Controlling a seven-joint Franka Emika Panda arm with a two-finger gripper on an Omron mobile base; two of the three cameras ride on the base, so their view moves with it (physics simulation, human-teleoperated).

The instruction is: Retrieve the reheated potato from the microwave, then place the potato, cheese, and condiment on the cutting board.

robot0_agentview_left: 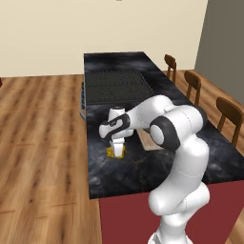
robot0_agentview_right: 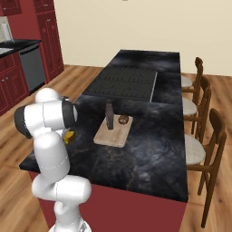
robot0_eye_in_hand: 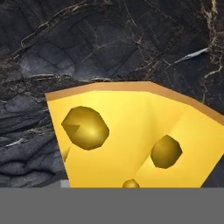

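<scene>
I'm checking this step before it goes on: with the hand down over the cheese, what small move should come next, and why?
Probably finish closing, then lift straight up. The gripper is down on the cheese, which sits on the dark counter off the cutting board. The condiment and potato already stand on the board, so the cheese seems the last piece.

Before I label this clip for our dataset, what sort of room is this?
A home kitchen, rendered: a dark marble-topped island with a ridged black cooktop, brown wooden stools along one side, and dark red cabinets against a side wall.
</scene>
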